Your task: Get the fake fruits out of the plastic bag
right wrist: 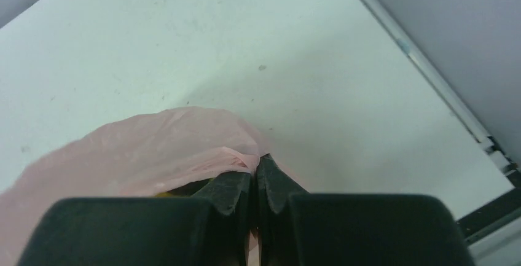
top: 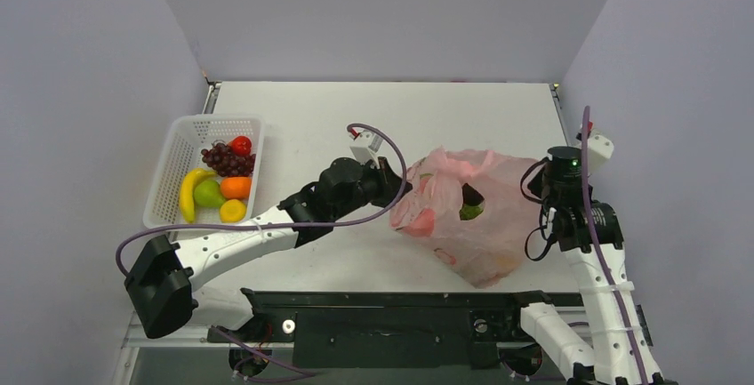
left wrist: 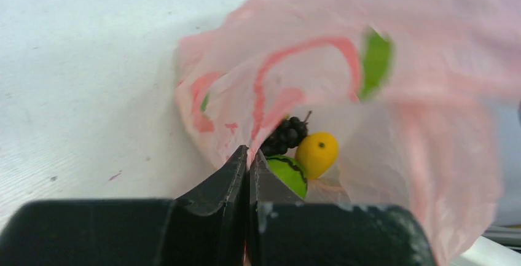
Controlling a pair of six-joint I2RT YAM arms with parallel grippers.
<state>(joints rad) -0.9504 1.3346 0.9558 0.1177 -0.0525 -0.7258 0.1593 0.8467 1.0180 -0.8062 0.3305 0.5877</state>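
Note:
The pink plastic bag [top: 476,212] is held up between my two arms, its mouth upward. My left gripper [left wrist: 249,155] is shut on the film at the bag's left edge [left wrist: 215,125]. Inside the mouth I see dark grapes [left wrist: 285,134], a yellow lemon [left wrist: 317,152] and a green fruit with dark stripes [left wrist: 292,174]. My right gripper [right wrist: 255,164] is shut on the bag's pink film [right wrist: 153,149] at its right side. A green fruit [top: 471,212] shows through the opening from above. More fake fruits [top: 222,185] lie in the white basket.
The white mesh basket [top: 178,158] stands at the left, holding a banana [top: 188,192], a green pear [top: 209,195], an orange [top: 236,187], a lemon [top: 233,211], grapes [top: 228,161] and a red fruit [top: 241,145]. Grey walls enclose the table; a metal rail [right wrist: 430,75] runs along its right edge.

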